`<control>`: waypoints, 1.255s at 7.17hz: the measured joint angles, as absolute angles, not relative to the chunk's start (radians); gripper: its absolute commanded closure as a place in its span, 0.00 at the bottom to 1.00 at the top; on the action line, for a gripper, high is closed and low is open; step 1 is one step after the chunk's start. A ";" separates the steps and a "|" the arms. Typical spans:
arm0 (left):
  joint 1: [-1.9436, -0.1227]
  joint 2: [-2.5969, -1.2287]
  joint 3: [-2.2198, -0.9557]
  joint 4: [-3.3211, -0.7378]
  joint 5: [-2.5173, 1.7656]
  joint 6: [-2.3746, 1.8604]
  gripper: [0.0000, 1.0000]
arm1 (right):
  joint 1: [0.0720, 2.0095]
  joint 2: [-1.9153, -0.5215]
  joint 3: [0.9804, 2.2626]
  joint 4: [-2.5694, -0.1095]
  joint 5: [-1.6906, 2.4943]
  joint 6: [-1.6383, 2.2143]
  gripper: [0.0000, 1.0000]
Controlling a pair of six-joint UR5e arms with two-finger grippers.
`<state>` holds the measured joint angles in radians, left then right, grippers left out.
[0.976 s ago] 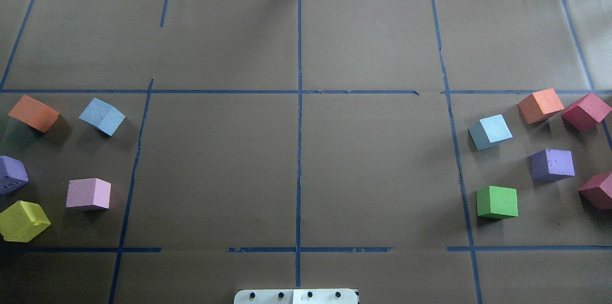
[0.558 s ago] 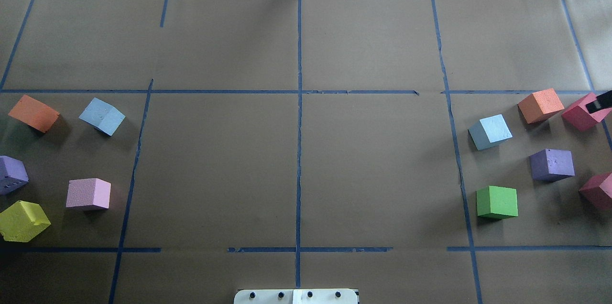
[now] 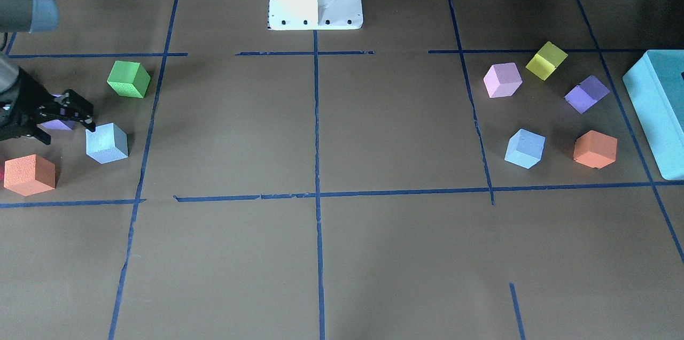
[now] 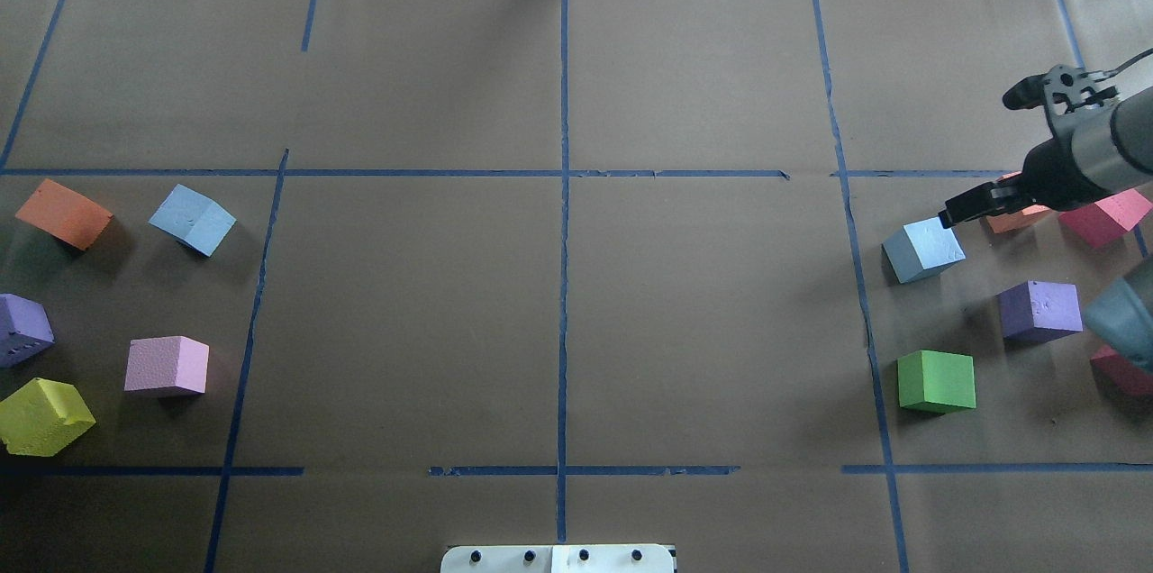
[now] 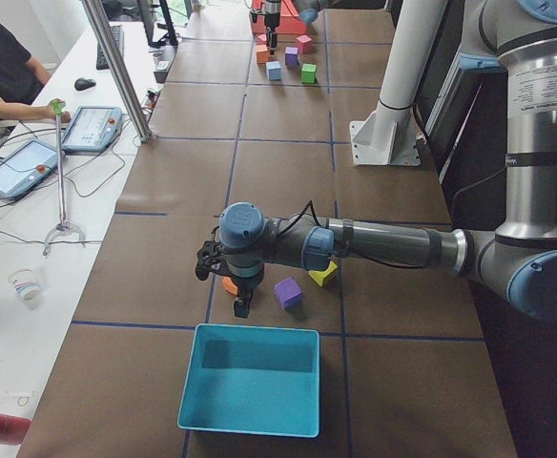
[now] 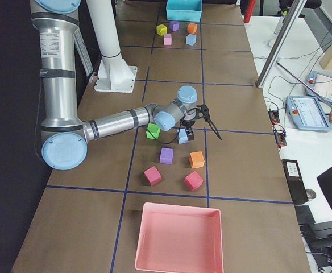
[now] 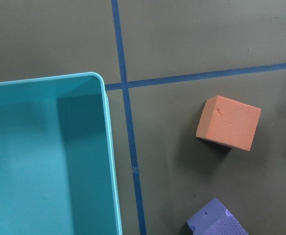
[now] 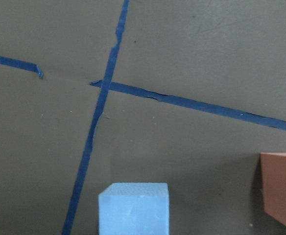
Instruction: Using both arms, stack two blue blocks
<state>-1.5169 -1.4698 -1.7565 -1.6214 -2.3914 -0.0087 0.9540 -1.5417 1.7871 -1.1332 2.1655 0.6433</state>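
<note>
Two pale blue blocks lie on the brown table. One [image 4: 192, 219] is on the left side, but on the right in the front-facing view [image 3: 525, 148]. The other [image 4: 923, 249] is on the right, but on the left in the front-facing view [image 3: 107, 143] and low in the right wrist view [image 8: 133, 208]. My right gripper [image 4: 957, 211] hovers just behind and right of this block, open and empty [image 3: 68, 131]. My left gripper [image 5: 240, 298] shows only in the exterior left view, beside the teal box; I cannot tell whether it is open or shut.
Orange [image 4: 63, 213], purple [image 4: 22, 330], pink [image 4: 167, 366] and yellow [image 4: 43, 415] cubes surround the left blue block. Green [image 4: 937, 381], purple [image 4: 1040, 310], orange and red cubes surround the right one. A teal box [image 3: 654, 110] and a pink tray [image 6: 177, 239] stand at the table's ends.
My right arm has come in from the right edge and reached toward the right blue block. No cube has moved.
</note>
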 measured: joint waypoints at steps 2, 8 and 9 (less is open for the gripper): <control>-1.517 -1.470 -1.756 -1.621 -2.391 -0.009 0.00 | 0.875 -1.524 1.784 -1.131 2.087 0.680 0.01; -1.517 -1.470 -1.758 -1.621 -2.392 -0.008 0.00 | 0.822 -1.531 1.744 -1.132 1.980 0.676 0.07; -1.517 -1.470 -1.759 -1.621 -2.391 -0.009 0.00 | 0.801 -1.526 1.725 -1.132 1.977 0.678 0.32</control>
<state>-1.5171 -1.4696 -1.7586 -1.6214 -2.3915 -0.0088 0.8011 -1.5258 1.7248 -1.1321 1.9773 0.6783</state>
